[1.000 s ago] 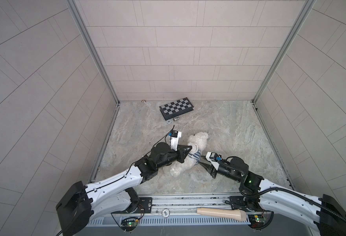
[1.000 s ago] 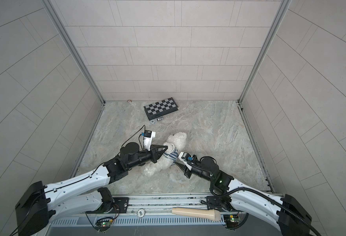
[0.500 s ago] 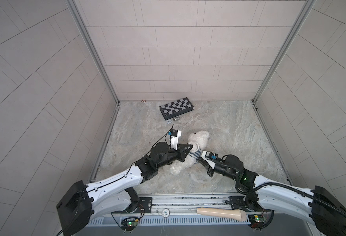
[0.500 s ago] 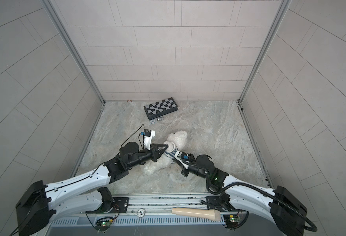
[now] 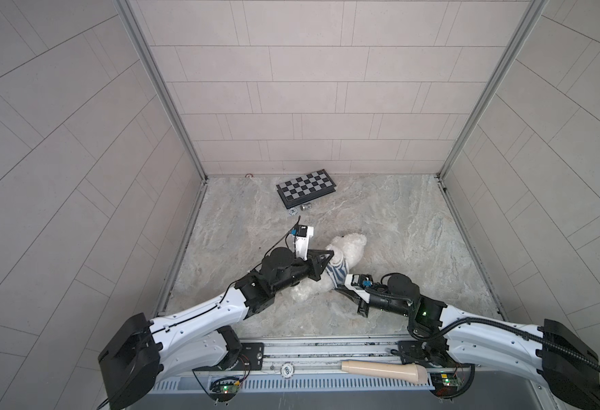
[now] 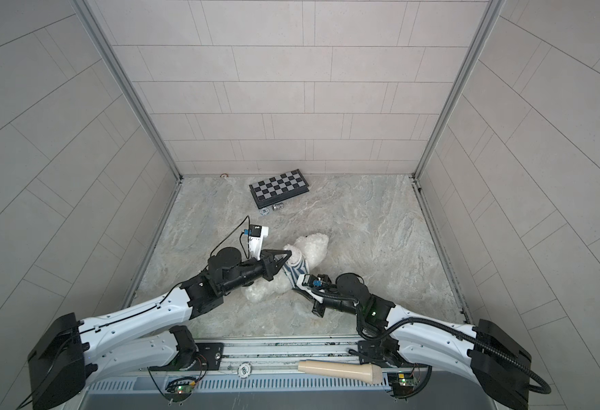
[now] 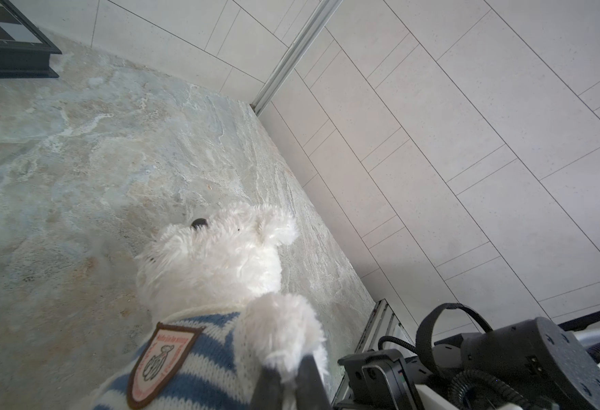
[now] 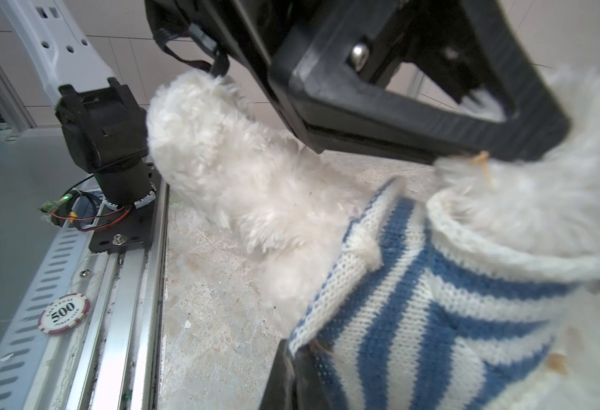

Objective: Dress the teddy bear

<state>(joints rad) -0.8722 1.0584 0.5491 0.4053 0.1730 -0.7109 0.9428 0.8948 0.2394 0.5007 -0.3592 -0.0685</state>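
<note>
Teddy bear (image 7: pixel 213 262): shaggy white plush. Striped shirt (image 8: pixel 415 319): matt knit yarn, with a stitched cloth badge (image 7: pixel 160 358). Worktop (image 5: pixel 397 230): matt, veined, stone-look. Rail (image 5: pixel 326 346) at 6 o'clock: brushed metal. Chessboard (image 5: pixel 305 186) at 12 o'clock: smooth, slight sheen.

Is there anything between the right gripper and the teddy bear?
Only the striped shirt: the right gripper pinches its hem, and the shirt sits around the body of the teddy bear. The left gripper grips a paw directly.
</note>
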